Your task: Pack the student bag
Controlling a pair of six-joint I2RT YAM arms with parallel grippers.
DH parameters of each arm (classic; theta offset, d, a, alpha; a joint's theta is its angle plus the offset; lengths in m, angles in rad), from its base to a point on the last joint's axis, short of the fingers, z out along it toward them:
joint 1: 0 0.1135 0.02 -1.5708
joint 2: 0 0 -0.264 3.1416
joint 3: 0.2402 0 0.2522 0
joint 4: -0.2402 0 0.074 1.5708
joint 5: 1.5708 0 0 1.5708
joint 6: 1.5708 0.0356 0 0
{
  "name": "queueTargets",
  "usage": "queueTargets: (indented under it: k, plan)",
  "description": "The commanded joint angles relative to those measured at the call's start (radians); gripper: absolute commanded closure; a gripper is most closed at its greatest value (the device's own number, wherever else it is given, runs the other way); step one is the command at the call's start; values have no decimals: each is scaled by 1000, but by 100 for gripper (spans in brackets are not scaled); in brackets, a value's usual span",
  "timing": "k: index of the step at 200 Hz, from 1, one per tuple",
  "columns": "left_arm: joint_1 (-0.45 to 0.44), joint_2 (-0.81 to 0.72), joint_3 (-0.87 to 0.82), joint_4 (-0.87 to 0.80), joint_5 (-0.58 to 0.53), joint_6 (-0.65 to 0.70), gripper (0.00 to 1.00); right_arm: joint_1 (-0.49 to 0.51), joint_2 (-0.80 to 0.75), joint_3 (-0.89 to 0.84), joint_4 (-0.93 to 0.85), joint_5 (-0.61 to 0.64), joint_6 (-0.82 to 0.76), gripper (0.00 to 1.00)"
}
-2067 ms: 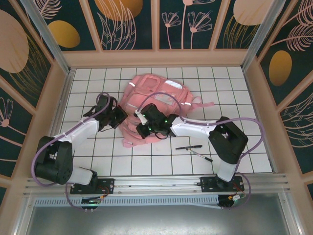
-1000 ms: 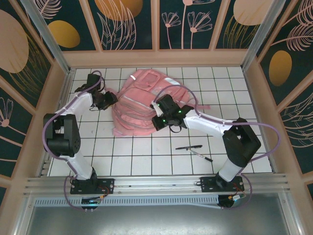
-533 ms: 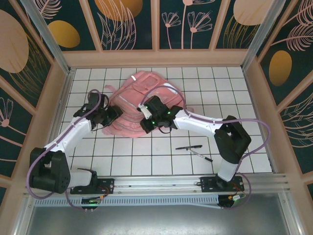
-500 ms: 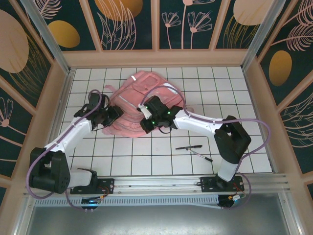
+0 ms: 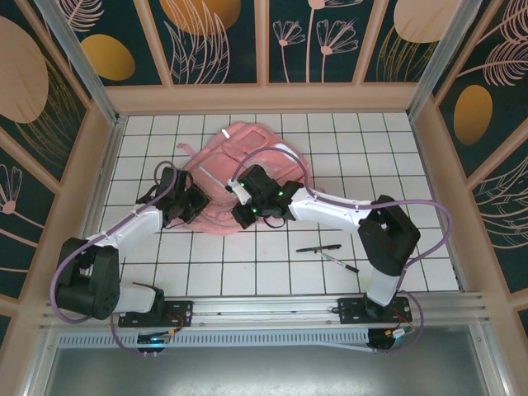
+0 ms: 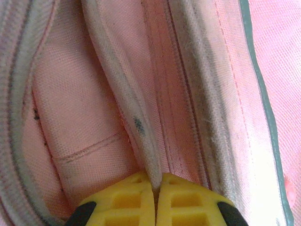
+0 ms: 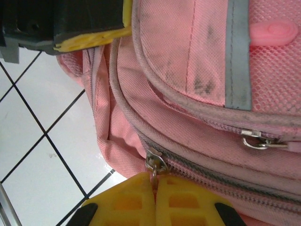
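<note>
The left gripper [image 6: 156,188] has its yellow fingers pinched flat together on a pale piped seam [image 6: 136,117] of the soft pink fabric student bag [image 5: 247,153], with nothing but that ridge of cloth between them. The right gripper [image 7: 155,188] is closed just as tight, its tips nipping the small silver metal zip pull [image 7: 153,165] at the end of a grey-toothed zip track [image 7: 211,181]. Seen from above, the bag lies slumped on the white tiled table [image 5: 396,165], toward twelve o'clock from the arm bases. The left hold is at the bag's eight o'clock edge and the right at its six o'clock edge. A thin black pen [image 5: 318,247] and a second, light-grey pen with a dark end [image 5: 340,261] lie on the tiles at about four o'clock from the bag, well apart from it. I'd judge the step in hand is running that zip open so there is a mouth to pack through. To do it well, the right should draw the pull along the line of the track rather than up off it — the grip is at the very fingertips and looks easy to lose. The left ought to hold its seam as an anchor, pulling gently the other way, since so soft a bag would likely slide or bunch instead of unzipping.
</note>
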Motion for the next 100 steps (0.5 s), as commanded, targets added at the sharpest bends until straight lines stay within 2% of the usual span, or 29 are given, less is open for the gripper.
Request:
queueTargets:
  k: [1, 42, 80, 100]
  plan:
    - [1, -5, 58, -75, -65, 79, 100, -24, -46, -34, -46, 65, -52, 100]
    - [29, -16, 61, -113, -13, 177, 100, -110, -43, -97, -134, 215, -58, 100]
    - [30, 12, 32, -127, 70, 254, 100, -233, -44, -117, -121, 210, 2, 100]
    - [21, 13, 22, -138, 138, 299, 100, -235, -61, -112, -108, 123, -15, 83]
